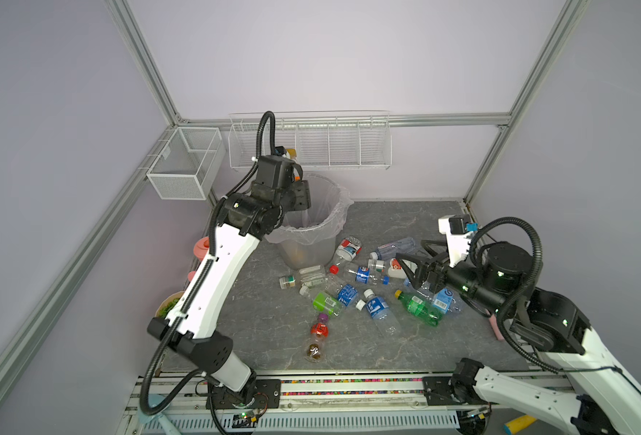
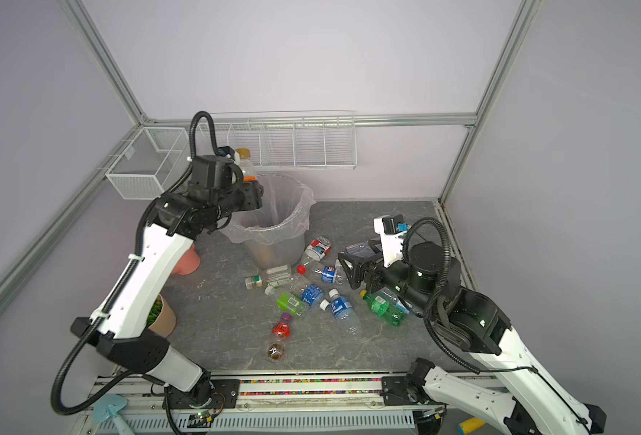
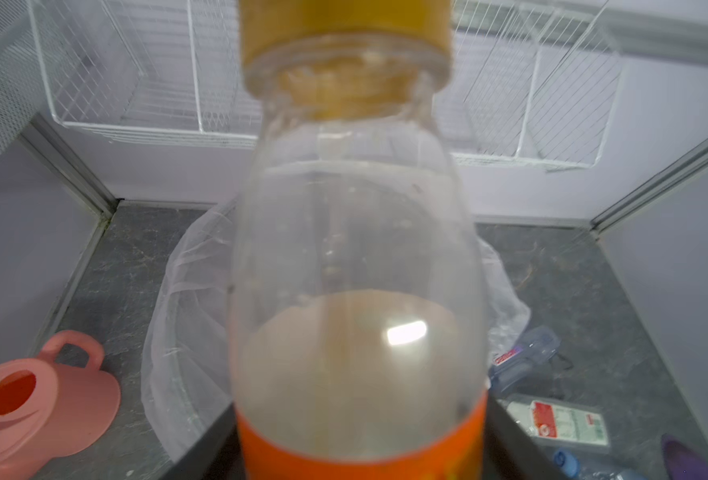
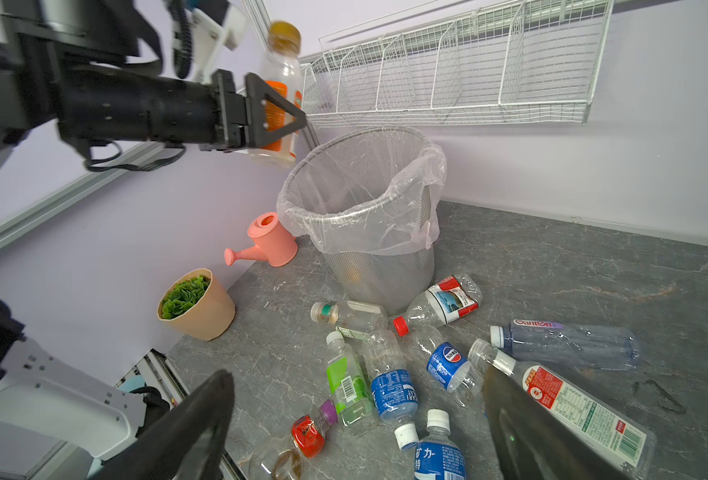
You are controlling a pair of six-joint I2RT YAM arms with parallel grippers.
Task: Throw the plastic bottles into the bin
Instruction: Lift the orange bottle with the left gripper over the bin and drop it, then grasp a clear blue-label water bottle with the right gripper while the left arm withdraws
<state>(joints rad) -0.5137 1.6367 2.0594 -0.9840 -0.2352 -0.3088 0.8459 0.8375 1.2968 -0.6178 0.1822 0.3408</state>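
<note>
A clear bottle (image 2: 246, 165) with an orange label and a yellow cap (image 3: 344, 37) stands upright between the fingers of my left gripper (image 4: 279, 112), above the far left rim of the bin (image 4: 364, 216). That gripper's jaws are open and the cap looks blurred. The bin (image 1: 326, 226) is grey with a clear bag folded over its rim. Several plastic bottles lie on the dark tabletop in front of it, among them a green one (image 1: 420, 309) and a blue-labelled one (image 4: 393, 395). My right gripper (image 4: 356, 374) hangs open over this pile, holding nothing.
A pink watering can (image 4: 269, 243) and a beige plant pot (image 4: 198, 303) stand left of the bin. White wire baskets (image 1: 311, 143) hang on the back wall and a mesh basket (image 1: 185, 162) on the left rail. Metal frame posts enclose the table.
</note>
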